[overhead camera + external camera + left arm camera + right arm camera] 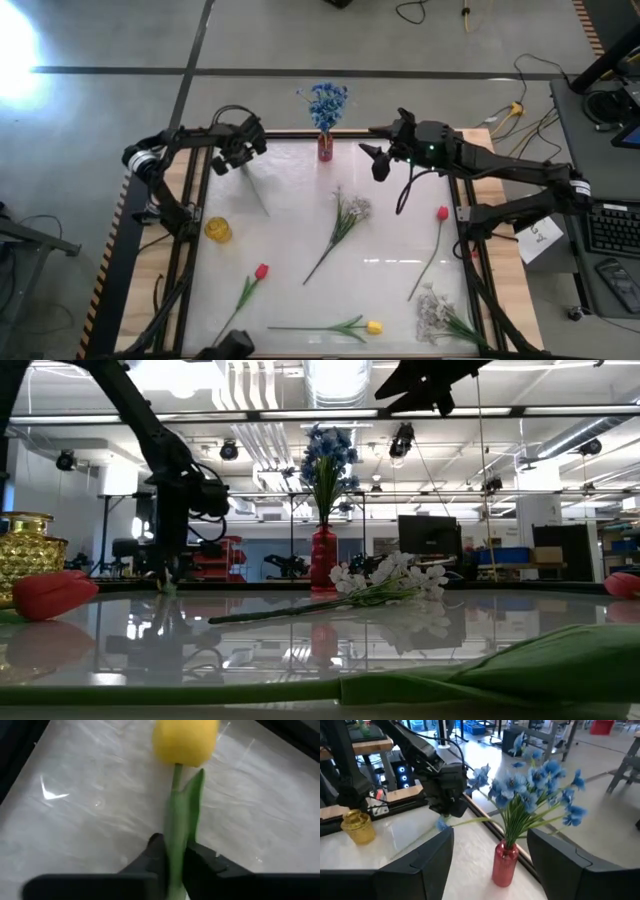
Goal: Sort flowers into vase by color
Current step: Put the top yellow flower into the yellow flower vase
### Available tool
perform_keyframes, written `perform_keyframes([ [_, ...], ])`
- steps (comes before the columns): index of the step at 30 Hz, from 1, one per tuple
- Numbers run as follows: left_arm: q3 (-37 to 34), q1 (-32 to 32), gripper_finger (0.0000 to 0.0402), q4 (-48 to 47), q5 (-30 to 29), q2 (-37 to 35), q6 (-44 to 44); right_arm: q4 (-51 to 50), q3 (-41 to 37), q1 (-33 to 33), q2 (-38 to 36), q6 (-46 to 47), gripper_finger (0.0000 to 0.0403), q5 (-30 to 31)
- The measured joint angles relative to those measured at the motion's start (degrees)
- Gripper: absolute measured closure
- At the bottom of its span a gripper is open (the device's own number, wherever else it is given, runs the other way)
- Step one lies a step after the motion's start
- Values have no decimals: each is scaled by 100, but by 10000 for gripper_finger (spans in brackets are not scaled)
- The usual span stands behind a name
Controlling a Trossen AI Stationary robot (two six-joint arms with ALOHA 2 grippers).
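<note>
my left gripper [172,865] pinches a yellow tulip [185,742] by its stem; my right gripper [490,865] hangs spread before the red vase [504,863] of blue flowers [540,782].

The high view looks straight down on the whole desk [300,230]. The low view stands at desk height and faces the room behind. The left wrist view looks very near at the desk surface. The right wrist view faces the red vase [504,863], which the high and low views share also.
</note>
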Motion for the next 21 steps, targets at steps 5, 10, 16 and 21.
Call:
perform_keyframes([
  [5, 96, -4, 396, 190, 206, -198, 431, -42, 158, 0, -4, -2, 186, 6],
  [10, -20, -137, 401, 301, 128, -881, 917, -64, 201, 0, -4, -1, 204, 3],
  [16, -178, -702, 401, 1213, 81, -2133, 2541, -93, 201, 4, -7, 11, 223, -11],
  [21, -385, -1431, 401, 2136, 255, -3350, 4401, -185, 201, 48, -7, -133, 236, -748],
])
